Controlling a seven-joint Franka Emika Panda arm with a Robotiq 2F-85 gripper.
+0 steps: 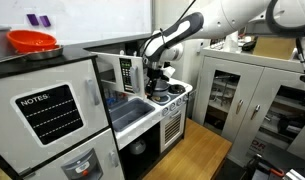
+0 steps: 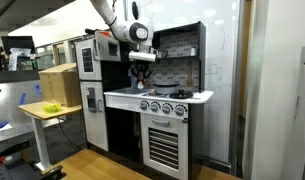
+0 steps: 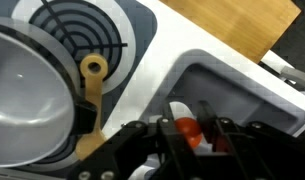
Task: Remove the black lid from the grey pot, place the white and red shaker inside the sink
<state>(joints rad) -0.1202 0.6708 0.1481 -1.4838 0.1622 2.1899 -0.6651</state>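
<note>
In the wrist view my gripper (image 3: pixel 192 126) is shut on the white and red shaker (image 3: pixel 186 131), whose red part shows between the fingers. It hangs over the near corner of the pale bluish-grey sink (image 3: pixel 242 90). The grey pot (image 3: pixel 27 100) stands open on the left beside a black ringed burner, with a black handle sticking out. The black lid is not on the pot and I cannot make it out. In both exterior views the gripper (image 1: pixel 157 72) (image 2: pixel 142 72) hovers above the toy kitchen counter by the sink (image 1: pixel 132 108).
A big red-orange bowl (image 1: pixel 34 42) sits on top of the toy fridge. The stove burners (image 3: pixel 87 30) lie next to the sink. A toy microwave (image 1: pixel 122 72) stands behind the counter. A cardboard box (image 2: pixel 58 85) rests on a side table.
</note>
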